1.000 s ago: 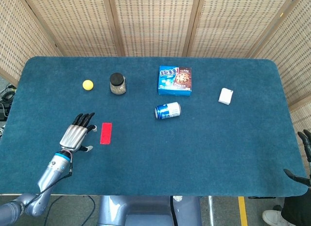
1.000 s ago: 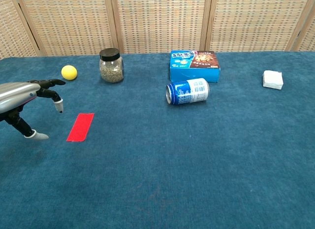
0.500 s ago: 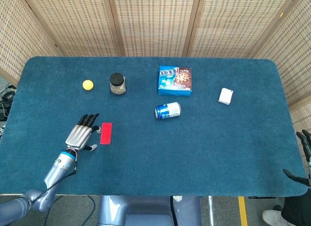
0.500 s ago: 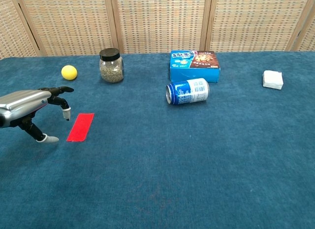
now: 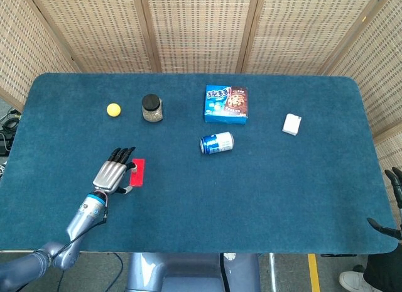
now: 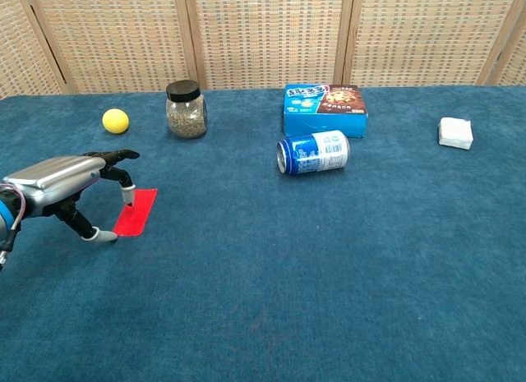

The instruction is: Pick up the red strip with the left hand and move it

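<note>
Head view: red strip [image 5: 137, 172] lengthwise toward wall; left hand [image 5: 113, 176] fingers spread, perhaps touching

The red strip [image 5: 137, 172] is a flat, narrow rectangle lying on the blue worktop [image 5: 264, 191], in the left half of the head view, its long axis running near-to-far.

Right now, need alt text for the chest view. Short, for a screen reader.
The robot's left hand reaches in from the left with fingers spread over the left edge of a flat red strip on the blue table. Behind lie a yellow ball, a black-lidded jar, a blue can on its side, a blue box and a small white block.
</note>
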